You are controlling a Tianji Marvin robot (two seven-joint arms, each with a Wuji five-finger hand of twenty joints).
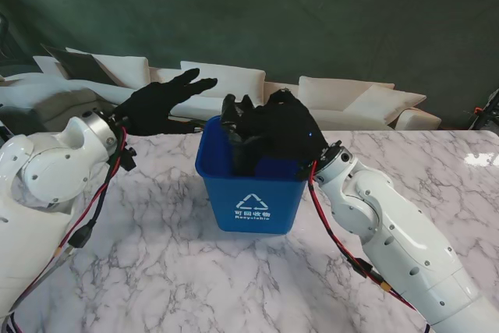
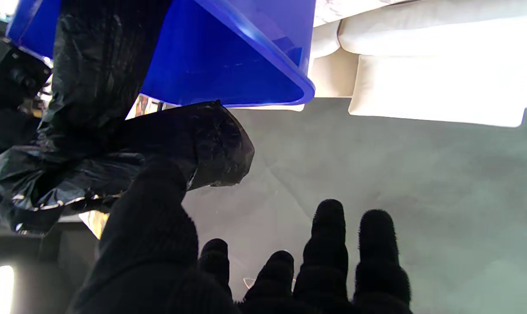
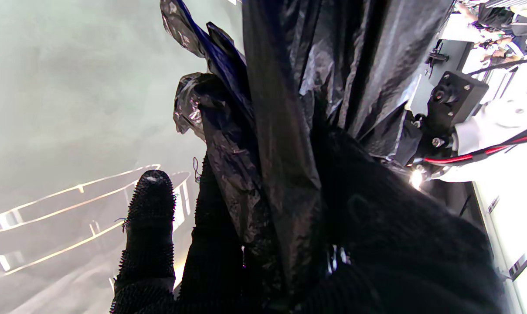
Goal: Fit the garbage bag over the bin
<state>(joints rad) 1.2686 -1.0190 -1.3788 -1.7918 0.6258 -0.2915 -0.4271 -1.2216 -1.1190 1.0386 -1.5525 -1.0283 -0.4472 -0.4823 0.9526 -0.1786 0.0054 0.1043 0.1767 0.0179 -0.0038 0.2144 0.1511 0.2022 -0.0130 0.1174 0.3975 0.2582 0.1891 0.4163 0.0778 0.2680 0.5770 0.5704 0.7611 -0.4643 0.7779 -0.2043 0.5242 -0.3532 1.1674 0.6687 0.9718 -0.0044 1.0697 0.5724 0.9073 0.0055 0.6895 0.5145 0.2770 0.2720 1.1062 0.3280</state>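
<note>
Under your right hand [image 1: 282, 134]: bag [image 1: 243, 150] gripped, bunched in the bin [image 1: 251, 193].
Your left hand [image 1: 160, 101] hovers beside it, spread and empty; pull one-handed and the bin may tip.

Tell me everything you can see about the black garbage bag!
The garbage bag is thin, shiny black plastic, crinkled and bunched up, not spread open yet. It hangs partly down inside the blue bin, with a crumpled flap sticking out over the rim. The right robot hand, in a black glove, grips it at the bin's top, fingers closed round the folds. The left robot hand is open beside the bin, its thumb near the flap; whether it touches is unclear.
</note>
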